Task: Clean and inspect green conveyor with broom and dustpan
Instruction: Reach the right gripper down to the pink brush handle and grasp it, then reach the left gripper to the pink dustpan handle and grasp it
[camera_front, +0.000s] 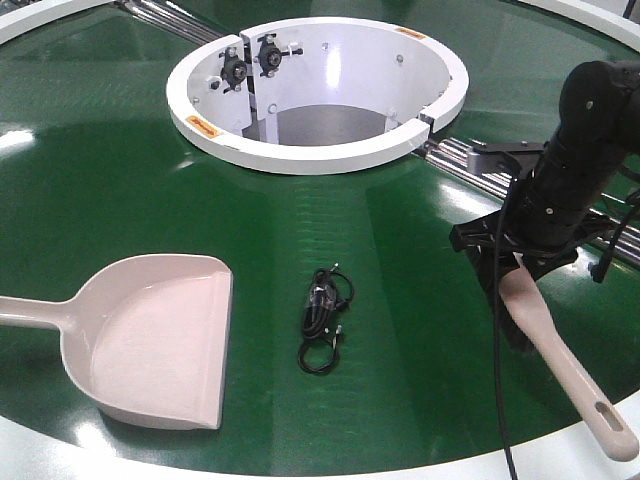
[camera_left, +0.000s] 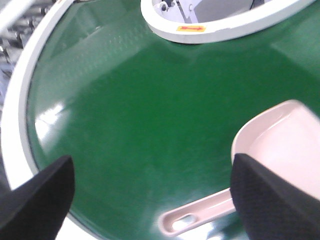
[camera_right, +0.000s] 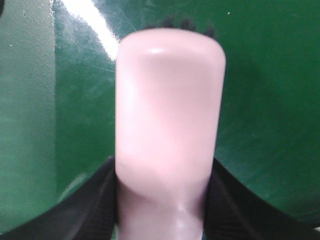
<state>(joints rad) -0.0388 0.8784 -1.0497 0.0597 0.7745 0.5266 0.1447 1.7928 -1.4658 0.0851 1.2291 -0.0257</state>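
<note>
The right gripper, clamped on the broom, may let it pivot once the bristles below it drag the green conveyor, since the long handle overhangs in front of it.

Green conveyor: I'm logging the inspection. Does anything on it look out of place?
Yes: a small black coiled cable lies loose on the green conveyor, between the dustpan and the broom. It looks like stray debris.
</note>
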